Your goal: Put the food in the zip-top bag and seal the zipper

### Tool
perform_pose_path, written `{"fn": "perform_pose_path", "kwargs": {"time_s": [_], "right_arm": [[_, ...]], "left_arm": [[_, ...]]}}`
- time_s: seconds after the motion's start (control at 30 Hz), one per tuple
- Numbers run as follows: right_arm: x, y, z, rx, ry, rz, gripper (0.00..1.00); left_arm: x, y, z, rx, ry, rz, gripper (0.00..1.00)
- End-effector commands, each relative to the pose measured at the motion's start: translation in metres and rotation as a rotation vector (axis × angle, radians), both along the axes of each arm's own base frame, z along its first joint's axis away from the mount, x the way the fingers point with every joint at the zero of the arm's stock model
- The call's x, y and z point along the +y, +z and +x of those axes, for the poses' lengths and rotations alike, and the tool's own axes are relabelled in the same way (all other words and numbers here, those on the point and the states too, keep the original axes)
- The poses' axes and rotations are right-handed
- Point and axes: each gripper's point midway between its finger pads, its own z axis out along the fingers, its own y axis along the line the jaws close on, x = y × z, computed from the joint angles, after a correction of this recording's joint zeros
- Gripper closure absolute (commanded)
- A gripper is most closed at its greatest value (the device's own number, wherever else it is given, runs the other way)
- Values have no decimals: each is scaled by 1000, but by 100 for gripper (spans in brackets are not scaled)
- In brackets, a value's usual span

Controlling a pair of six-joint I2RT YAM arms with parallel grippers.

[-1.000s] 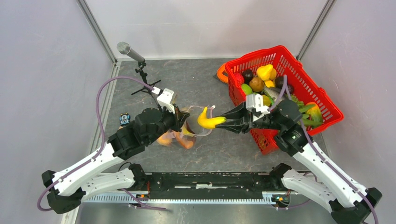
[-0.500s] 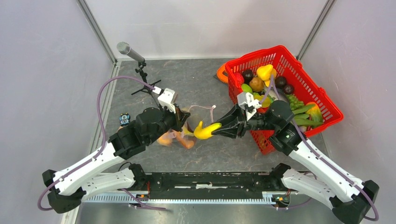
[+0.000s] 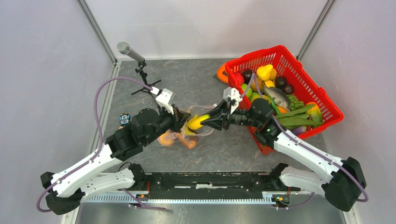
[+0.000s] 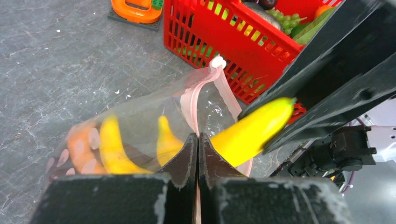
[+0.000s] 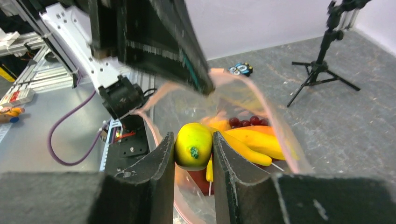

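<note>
At zip-top bag [image 4: 140, 109] mouth, right tool [image 3: 203, 122] clamping banana [image 3: 195, 122], left tool [image 4: 197, 140] pinching zipper [image 4: 186, 100] edge, basket [image 4: 219, 37] close

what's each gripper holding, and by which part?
Right gripper: yellow banana, pinched at one end. Left gripper: zip-top bag, clamped on the pink zipper.
</note>
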Motion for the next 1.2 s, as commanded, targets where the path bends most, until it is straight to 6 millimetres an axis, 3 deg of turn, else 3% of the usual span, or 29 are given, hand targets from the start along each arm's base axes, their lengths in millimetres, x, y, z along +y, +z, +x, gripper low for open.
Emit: {"fn": "perform_pose_path", "kwargs": {"time_s": [0.0, 0.17, 0.47, 0.67, 0.77, 0.83, 0.93, 1.07, 1.17], "right_arm": [[9, 0, -6, -120, -8, 70, 100], [23, -17, -6, -190, -22, 69, 100], [41, -4, -3, -296, -96, 190, 100], [63, -14, -31, -247, 126, 174, 100], [70, -29, -27, -193, 138, 106, 98], [73, -41, -21, -187, 122, 39, 90], [75, -51, -10, -195, 92, -49, 62], [75, -43, 2, -200, 47, -109, 32], [73, -33, -1, -199, 46, -93, 21]], "left_arm": [[4, 38, -1, -89, 2, -110, 96], [4, 38, -2, -89, 0, -109, 96], [13, 38, -2, -92, 27, -104, 96], [21, 39, -1, -101, 53, -102, 96], [22, 37, -1, -94, 58, -99, 96], [23, 37, -2, -95, 61, -102, 96], [25, 37, 0, -96, 75, -104, 96], [28, 37, 2, -95, 98, -107, 96], [32, 34, 4, -86, 125, -102, 96]]}}
